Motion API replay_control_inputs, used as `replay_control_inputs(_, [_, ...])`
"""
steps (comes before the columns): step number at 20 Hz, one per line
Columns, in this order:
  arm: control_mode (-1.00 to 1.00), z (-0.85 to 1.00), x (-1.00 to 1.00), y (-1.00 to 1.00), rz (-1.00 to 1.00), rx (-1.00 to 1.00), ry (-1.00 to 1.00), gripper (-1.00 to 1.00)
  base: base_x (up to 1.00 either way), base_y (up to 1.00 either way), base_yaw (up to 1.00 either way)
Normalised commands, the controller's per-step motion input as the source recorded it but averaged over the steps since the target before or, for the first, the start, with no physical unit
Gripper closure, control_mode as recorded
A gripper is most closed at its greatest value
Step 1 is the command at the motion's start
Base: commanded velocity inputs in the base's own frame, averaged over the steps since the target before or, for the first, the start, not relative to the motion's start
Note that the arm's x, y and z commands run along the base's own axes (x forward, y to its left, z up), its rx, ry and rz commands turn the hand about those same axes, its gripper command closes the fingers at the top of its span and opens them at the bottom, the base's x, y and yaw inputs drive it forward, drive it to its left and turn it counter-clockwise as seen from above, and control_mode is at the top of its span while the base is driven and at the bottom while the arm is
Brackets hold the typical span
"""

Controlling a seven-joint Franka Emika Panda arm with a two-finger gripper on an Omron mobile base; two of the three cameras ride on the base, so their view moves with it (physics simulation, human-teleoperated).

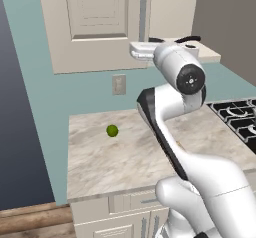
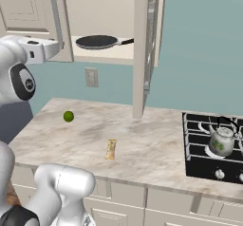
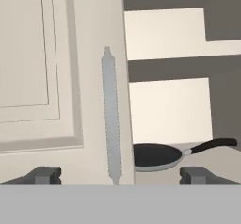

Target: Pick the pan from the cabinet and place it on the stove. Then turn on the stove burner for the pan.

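- The gripper (image 3: pixel 120 175) stands wide open and holds nothing; in the hand view its two dark fingertips (image 3: pixel 44 175) sit far apart, one low on the closed door, the other below the pan's handle
- The pan (image 2: pixel 97 42) lies flat on the bottom shelf of the cabinet (image 2: pixel 140 49); its black handle points right toward the open door; in the hand view the pan (image 3: pixel 155 155) shows just right of the closed door's edge, part of its left rim hidden behind that edge
- The cabinet's right door stands swung out, edge-on in the right base view; the left door is shut, its silver bar handle (image 3: pixel 111 119) upright between the fingertips in the hand view
- The hand is raised near the foot of the shut left door, level with the shelf; in the left base view the wrist hides most of the pan, only its handle (image 1: pixel 187 39) showing
- The stove (image 2: pixel 213 146) lies at the right end of the counter (image 2: pixel 142 144), well apart from the pan; a kettle (image 2: pixel 221 140) stands on one burner; silver knobs (image 2: pixel 219 174) along its front edge
- On the counter, a lime (image 2: pixel 69 116) near the back left and a small wrapped bar (image 2: pixel 111 149) nearer the front, well apart
- A wall outlet (image 2: pixel 91 77) sits on the teal wall under the cabinet
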Motion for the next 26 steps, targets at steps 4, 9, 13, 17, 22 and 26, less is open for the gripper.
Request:
replay_control_inputs(4, [-1.00,0.00,0.30,0.21,0.01,0.00,-0.01,-1.00,0.00,0.00,0.00])
replay_control_inputs(9, [-1.00,0.00,0.28,0.13,0.00,0.00,-0.02,-1.00,0.00,0.00,0.00])
replay_control_inputs(13, [-1.00,0.03,0.27,0.02,0.00,0.00,0.00,-1.00,0.00,0.00,0.00])
replay_control_inputs(17, [-1.00,0.01,0.26,0.00,0.00,0.00,0.00,-1.00,0.00,0.00,0.00])
replay_control_inputs(22, [-1.00,0.00,0.25,-0.01,0.00,0.00,-0.01,-1.00,0.00,0.00,0.00])
replay_control_inputs(26, [-1.00,0.00,0.22,-0.02,0.00,0.00,-0.01,-1.00,0.00,0.00,0.00])
